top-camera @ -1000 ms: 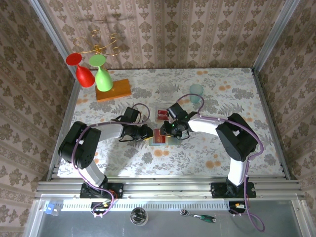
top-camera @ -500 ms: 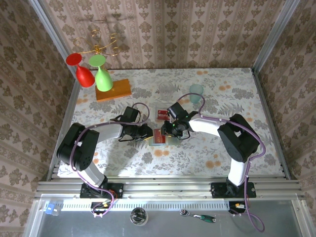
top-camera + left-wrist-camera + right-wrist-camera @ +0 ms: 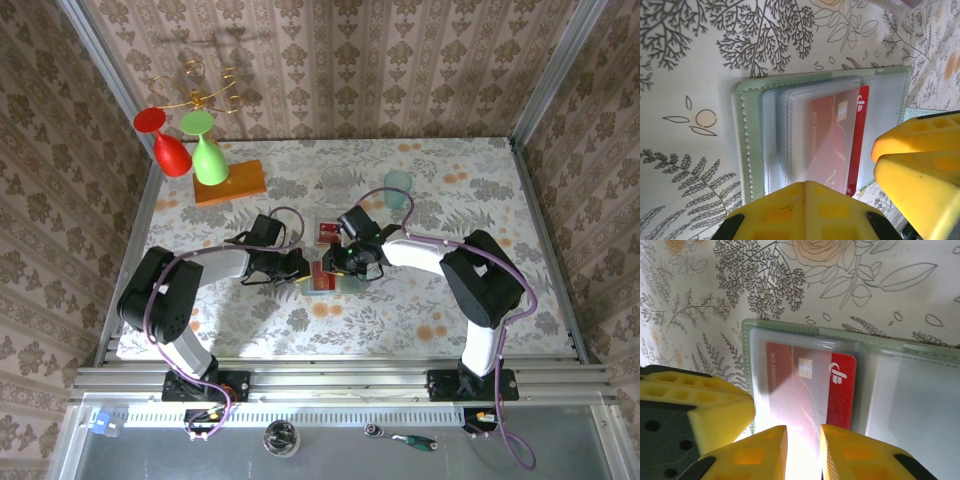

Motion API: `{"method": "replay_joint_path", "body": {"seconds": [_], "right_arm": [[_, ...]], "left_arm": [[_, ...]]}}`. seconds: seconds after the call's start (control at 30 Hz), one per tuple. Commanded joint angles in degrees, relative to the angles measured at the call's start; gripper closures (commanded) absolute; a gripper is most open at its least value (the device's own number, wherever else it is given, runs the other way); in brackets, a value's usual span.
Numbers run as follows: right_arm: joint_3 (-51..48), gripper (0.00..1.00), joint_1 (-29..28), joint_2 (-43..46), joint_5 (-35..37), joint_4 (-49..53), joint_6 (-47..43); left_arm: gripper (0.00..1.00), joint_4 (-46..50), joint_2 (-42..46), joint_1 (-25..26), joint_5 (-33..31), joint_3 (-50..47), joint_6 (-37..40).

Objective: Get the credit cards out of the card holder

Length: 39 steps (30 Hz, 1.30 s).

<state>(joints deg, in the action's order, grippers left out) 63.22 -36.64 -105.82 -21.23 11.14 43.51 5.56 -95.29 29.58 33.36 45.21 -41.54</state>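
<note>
Card holder [image 3: 321,284] lies open and flat near the centre of the table [image 3: 450,180], clear sleeves up. A red credit card [image 3: 842,390] sticks partway out of one sleeve. At the holder's 9 o'clock in the top view, the left gripper [image 3: 302,268] is closed at its edge; whether it pinches anything I cannot tell. At 3 o'clock the right gripper [image 3: 803,432] straddles the sleeve's edge, jaws partly open, grip unclear. Another red card [image 3: 327,233] lies at 12 o'clock, a teal cup [image 3: 398,186] at 1 o'clock, an orange block [image 3: 230,182] at 10 o'clock.
</note>
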Motion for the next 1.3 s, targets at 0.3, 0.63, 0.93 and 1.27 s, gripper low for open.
{"method": "replay_joint_path", "body": {"seconds": [0.3, 0.63, 0.93, 1.27], "right_arm": [[1.82, 0.74, -0.27, -2.80, 0.08, 2.18, -0.15], [0.78, 0.74, -0.27, -0.48, 2.51, 3.54, -0.62], [1.16, 0.74, -0.27, -0.61, 2.44, 3.17, -1.57], [1.63, 0.73, -0.27, -0.36, 2.51, 4.04, -2.54]], "left_arm": [[0.94, 2.63, -2.37, 0.12, 0.48, 1.70, 1.55], [0.94, 2.79, -2.45, 0.04, 0.51, 1.84, 1.60], [0.94, 3.09, -1.97, 0.04, 0.63, 2.51, 1.79], [0.93, 3.70, -1.29, 0.04, 0.66, 3.43, 1.82]]}}
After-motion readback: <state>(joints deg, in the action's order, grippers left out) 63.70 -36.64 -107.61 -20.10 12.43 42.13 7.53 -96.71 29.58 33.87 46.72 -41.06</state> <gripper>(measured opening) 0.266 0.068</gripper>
